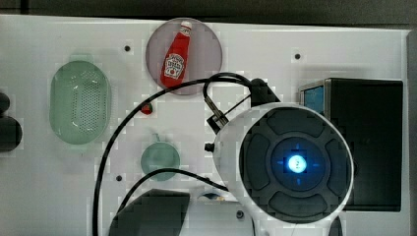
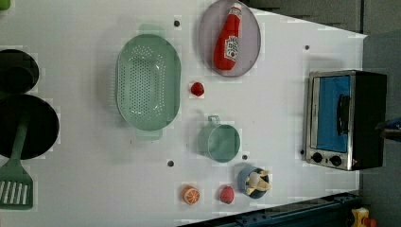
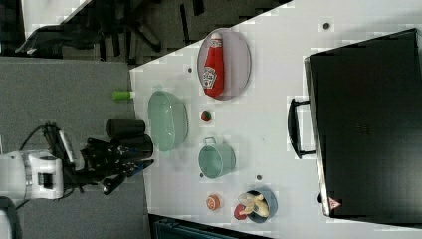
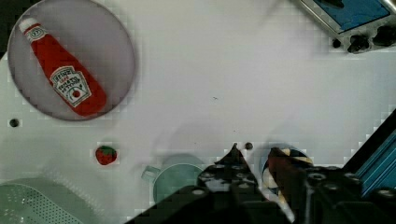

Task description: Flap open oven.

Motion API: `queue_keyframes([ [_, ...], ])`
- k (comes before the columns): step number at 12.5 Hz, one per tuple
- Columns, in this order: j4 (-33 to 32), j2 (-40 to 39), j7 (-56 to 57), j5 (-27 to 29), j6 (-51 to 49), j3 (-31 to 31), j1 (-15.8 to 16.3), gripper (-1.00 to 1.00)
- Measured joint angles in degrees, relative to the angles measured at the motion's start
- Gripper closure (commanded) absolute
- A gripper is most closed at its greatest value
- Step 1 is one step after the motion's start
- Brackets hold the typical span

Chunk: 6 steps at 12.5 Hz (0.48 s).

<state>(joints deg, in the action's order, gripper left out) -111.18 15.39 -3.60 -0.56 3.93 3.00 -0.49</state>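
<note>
The oven [image 2: 345, 120] stands at the left view's right, silver-framed with a black top; its blue glass door [image 2: 331, 113] is shut and the dark bar handle [image 2: 344, 115] lies across it. The oven [image 1: 366, 142] is at the top view's right edge, and in the right view the oven [image 3: 368, 124] has its handle [image 3: 296, 128] sticking out from the front. One corner of the oven [image 4: 355, 18] with its knobs appears in the wrist view. My gripper [image 4: 254, 151] hangs high above the table, well away from the oven. Its fingers stand a narrow gap apart with nothing between them. In the right view the gripper [image 3: 142, 167] points toward the table.
A ketchup bottle [image 2: 228, 38] lies on a grey plate [image 2: 250, 56]. A green colander [image 2: 148, 81], a teal cup [image 2: 220, 142], a strawberry [image 2: 197, 88], an orange [image 2: 190, 194] and a blue bowl [image 2: 243, 176] holding a banana sit on the white table [image 2: 274, 123]. Black pans and a spatula [image 2: 16, 184] are at the left view's left.
</note>
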Motion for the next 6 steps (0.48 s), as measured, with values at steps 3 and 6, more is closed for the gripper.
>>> queue_keyframes([
  [3,-2.52,0.15,0.57,-1.18,0.51,1.24,-0.03,0.65],
  [6,-5.99,0.34,8.14,-3.82,4.46,2.04,-0.35,0.65],
])
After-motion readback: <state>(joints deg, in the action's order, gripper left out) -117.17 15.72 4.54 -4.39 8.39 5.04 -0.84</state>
